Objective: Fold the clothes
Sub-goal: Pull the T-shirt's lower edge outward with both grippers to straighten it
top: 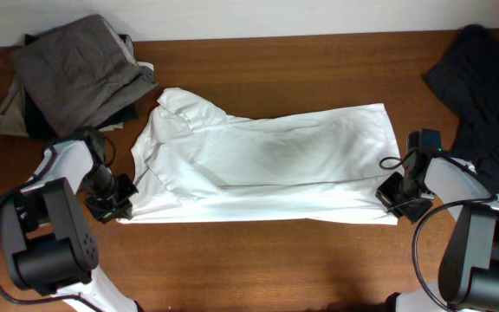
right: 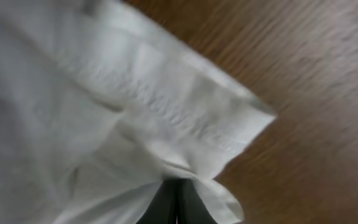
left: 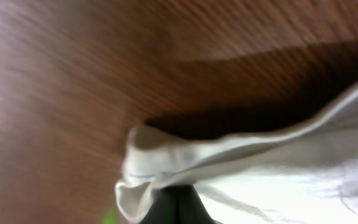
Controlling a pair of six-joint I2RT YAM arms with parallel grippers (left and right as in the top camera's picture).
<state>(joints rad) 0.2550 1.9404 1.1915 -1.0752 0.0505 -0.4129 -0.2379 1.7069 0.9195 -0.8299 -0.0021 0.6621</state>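
A white shirt point(top: 267, 160) lies spread across the middle of the brown table, collar to the left. My left gripper point(top: 121, 201) is shut on the shirt's near-left corner; in the left wrist view its dark fingers point(left: 176, 202) pinch a fold of the white shirt point(left: 278, 174). My right gripper point(top: 392, 198) is shut on the shirt's near-right corner; in the right wrist view its fingers point(right: 176, 196) close on the white shirt point(right: 104, 112) hem just above the wood.
A folded grey-brown garment pile point(top: 72, 74) sits at the back left. A dark garment point(top: 483, 78) lies at the back right. Bare wooden table point(top: 258, 264) runs along the front edge.
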